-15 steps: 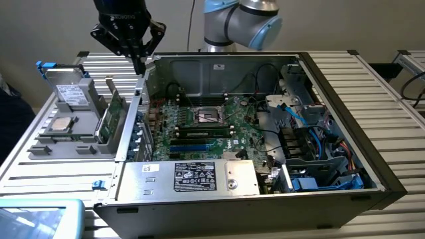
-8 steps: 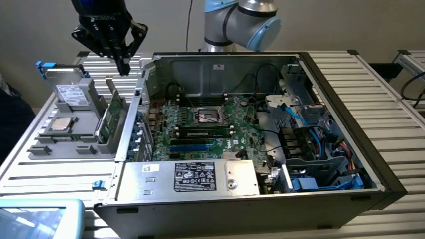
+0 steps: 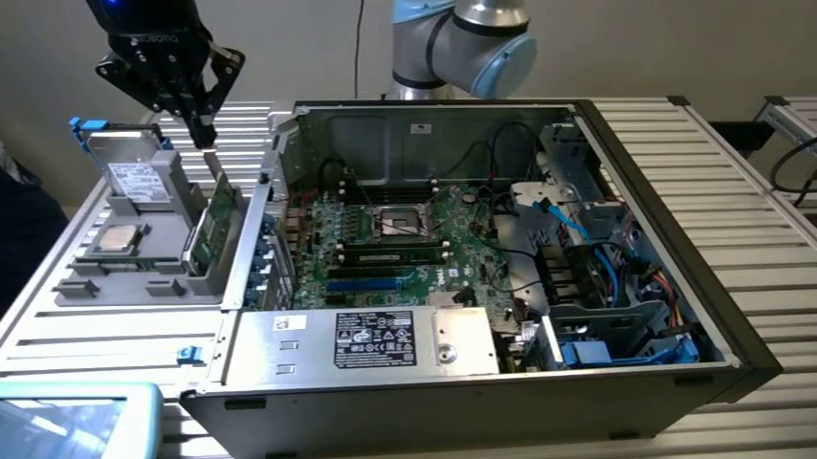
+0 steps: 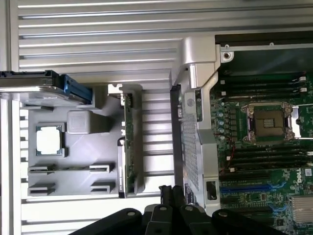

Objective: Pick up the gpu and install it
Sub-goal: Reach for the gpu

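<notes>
**Operator:** What state is the pincer in?

**Guide:** You will find the pincer [image 3: 205, 141] narrow. Its black fingers meet tip to tip and grip no part. It hangs in the air with the tips pointing down.

**Operator:** Where is the gpu?

**Guide:** Look just below the pincer tips. The gpu [image 3: 214, 225] stands on its long edge in a slot of the grey holder tray [image 3: 141, 273], with its green face showing. The tips are near its upper end but apart from it.

**Operator:** What else sits in the tray?

**Guide:** Look past the gpu, on the side away from the case and lower than the pincer. A silver drive box [image 3: 134, 177] with blue tabs stands upright there. A square processor chip [image 3: 118, 239] lies flat close to it.

**Operator:** And the computer?

**Guide:** The open computer case [image 3: 422, 134] lies on the pincer's other side, just beside the tray. Its motherboard [image 3: 396, 239] faces up, well apart from the pincer. On the motherboard you can see the processor socket [image 3: 402, 222] and the blue expansion slots [image 3: 370, 280]. The power supply [image 3: 383, 339] sits farther from the pincer than these.
</notes>
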{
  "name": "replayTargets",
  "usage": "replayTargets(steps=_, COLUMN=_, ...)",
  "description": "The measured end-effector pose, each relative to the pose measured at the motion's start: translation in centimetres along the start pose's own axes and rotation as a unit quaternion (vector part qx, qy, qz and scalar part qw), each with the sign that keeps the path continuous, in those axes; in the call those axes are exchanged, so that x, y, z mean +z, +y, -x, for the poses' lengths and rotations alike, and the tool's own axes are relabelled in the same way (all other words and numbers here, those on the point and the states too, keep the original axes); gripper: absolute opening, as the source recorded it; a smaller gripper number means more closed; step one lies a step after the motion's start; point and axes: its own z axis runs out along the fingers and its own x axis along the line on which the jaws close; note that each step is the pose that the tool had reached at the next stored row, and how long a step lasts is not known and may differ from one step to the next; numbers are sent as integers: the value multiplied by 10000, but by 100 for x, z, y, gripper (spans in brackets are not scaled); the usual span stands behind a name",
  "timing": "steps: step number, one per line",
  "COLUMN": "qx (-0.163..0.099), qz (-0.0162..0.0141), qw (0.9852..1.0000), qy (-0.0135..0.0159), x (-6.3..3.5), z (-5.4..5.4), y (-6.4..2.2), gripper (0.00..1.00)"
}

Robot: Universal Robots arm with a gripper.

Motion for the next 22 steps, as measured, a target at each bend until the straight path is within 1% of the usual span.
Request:
replayTargets(steps=6, qx=0, qz=1, qw=10000, qy=0, x=17, z=-272, y=-8, gripper=12)
replayTargets(steps=12, qx=-3, qz=2, qw=10000, qy=0, x=36, z=-475, y=31, gripper=12)
replayTargets(steps=14, qx=-4, qz=2, qw=10000, qy=0, x=46, z=-512, y=53, gripper=12)
replayTargets(steps=22, qx=-21, qz=4, qw=10000, qy=1, x=96, z=-577, y=149, gripper=12)
